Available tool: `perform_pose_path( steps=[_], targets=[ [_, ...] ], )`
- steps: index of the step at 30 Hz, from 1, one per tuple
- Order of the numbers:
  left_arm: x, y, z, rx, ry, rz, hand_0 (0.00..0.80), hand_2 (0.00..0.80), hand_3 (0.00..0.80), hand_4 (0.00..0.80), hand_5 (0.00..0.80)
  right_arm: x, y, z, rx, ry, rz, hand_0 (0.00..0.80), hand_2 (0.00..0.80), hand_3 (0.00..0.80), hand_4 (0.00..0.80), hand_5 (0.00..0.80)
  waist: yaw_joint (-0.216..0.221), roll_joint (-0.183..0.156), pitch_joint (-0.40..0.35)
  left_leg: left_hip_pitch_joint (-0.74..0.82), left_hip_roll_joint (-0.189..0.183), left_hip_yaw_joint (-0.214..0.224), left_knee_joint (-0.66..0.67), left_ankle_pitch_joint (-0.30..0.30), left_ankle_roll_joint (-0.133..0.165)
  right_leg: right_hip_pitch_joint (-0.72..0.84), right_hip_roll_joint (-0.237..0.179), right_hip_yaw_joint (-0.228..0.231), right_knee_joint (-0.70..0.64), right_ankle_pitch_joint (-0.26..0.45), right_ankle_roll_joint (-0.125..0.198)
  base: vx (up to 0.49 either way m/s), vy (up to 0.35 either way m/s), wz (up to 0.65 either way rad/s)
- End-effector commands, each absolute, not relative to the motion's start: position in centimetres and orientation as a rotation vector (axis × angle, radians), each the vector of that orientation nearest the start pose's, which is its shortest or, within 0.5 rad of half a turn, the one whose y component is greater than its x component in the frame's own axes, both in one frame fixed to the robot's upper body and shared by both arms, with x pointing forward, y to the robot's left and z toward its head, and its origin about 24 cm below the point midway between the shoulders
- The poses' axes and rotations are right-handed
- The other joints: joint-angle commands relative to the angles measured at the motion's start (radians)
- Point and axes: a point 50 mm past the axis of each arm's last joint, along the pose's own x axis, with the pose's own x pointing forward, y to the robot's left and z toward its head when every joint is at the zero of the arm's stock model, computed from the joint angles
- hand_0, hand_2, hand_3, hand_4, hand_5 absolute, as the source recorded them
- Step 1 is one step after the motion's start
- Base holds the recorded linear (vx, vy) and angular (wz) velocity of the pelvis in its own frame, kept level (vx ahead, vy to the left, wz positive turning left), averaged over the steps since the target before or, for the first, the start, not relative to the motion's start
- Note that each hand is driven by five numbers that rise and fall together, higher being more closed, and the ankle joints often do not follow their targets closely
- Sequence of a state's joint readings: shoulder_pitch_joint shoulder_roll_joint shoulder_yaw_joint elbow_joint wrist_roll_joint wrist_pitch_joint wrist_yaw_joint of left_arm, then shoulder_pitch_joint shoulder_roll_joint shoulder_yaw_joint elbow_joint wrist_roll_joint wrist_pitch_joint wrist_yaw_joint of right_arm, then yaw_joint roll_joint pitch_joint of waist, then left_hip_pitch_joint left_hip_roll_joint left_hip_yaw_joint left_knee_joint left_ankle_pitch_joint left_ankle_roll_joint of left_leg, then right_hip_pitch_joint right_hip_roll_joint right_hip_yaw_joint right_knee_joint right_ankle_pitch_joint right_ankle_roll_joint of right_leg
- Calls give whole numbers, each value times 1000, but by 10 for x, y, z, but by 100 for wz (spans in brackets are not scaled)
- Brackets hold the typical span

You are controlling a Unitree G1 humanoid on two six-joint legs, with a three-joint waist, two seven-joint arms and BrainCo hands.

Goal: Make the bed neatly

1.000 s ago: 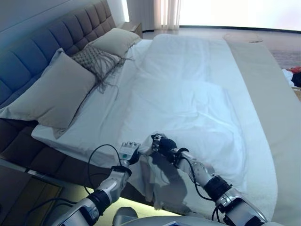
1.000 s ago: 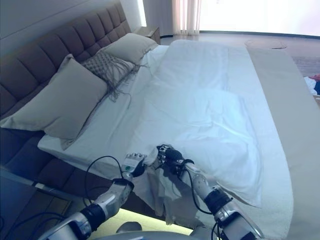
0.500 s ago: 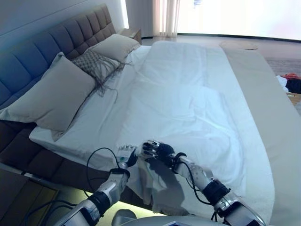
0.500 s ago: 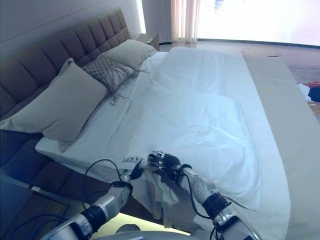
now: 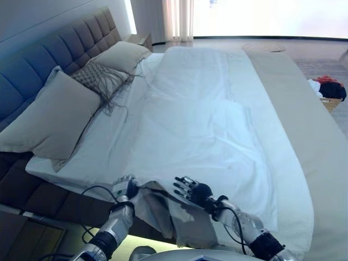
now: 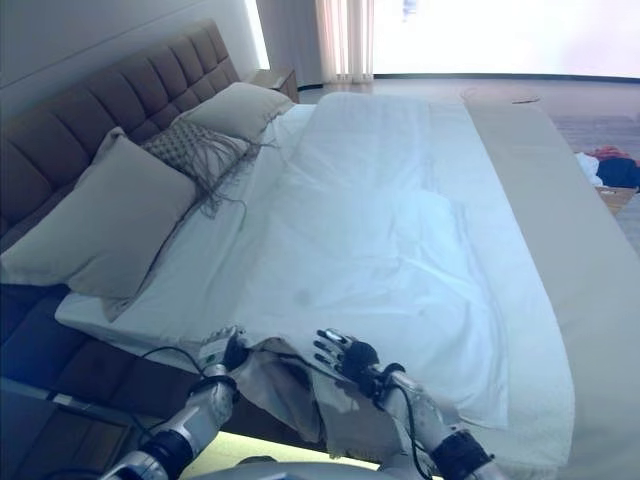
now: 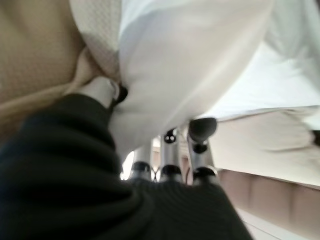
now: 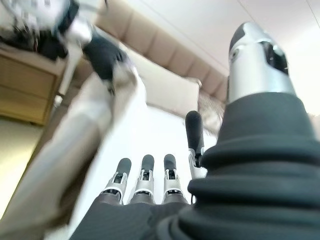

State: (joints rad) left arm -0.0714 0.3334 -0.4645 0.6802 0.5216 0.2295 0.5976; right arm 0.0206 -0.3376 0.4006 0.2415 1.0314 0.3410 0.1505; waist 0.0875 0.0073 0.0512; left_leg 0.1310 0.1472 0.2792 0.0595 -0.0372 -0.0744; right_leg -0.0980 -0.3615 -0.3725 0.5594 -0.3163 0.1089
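Left eye view: left hand (image 5: 125,187) is gripping the near corner of the white duvet (image 5: 201,125), fingers curled round the fabric; left wrist view is showing the cloth bunched against the palm. Right hand (image 5: 191,190) is hovering just beside it, over the hanging duvet edge, fingers straight and spread, holding nothing; right wrist view is showing its fingers (image 8: 145,172) extended with only air past them. Duvet is lying across the bed beyond both hands, rumpled in the middle, corner drooping over the mattress side between the hands. Beige bedspread (image 5: 304,109) is running along beyond the right hand. Big pillow (image 5: 51,117), fringed cushion (image 5: 100,79) and far pillow (image 5: 122,54) are leaning on the headboard (image 5: 32,70), well apart from the left hand.
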Motion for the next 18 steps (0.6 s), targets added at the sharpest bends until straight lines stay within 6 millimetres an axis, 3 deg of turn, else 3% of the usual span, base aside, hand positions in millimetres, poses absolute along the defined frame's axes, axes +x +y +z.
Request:
perform_pose_path(
  steps=[1, 10, 18],
  targets=[
    [226, 284, -39, 1340, 392, 454, 800, 800, 800, 800, 800, 217, -117, -25, 818, 567, 449, 0, 0, 0, 0, 0, -5, -42, 8, 18, 62, -26, -15, 54, -38, 149, -95, -24, -483, 495, 147, -6, 30, -7],
    [192, 333, -40, 1169, 565, 772, 800, 800, 800, 800, 800, 208, -167, -37, 839, 523, 271, 0, 0, 0, 0, 0, -41, -25, -24, 38, 40, -14, -59, 59, -36, 142, -79, -15, -497, 485, 143, -13, 41, -7],
    [166, 375, -25, 1168, 623, 964, 800, 800, 800, 800, 800, 194, -210, -45, 833, 502, 127, 0, 0, 0, 0, 0, -50, -14, -41, 36, 20, -23, -68, 52, -36, 135, -77, -15, -495, 472, 141, -23, 36, -4]
  ],
)
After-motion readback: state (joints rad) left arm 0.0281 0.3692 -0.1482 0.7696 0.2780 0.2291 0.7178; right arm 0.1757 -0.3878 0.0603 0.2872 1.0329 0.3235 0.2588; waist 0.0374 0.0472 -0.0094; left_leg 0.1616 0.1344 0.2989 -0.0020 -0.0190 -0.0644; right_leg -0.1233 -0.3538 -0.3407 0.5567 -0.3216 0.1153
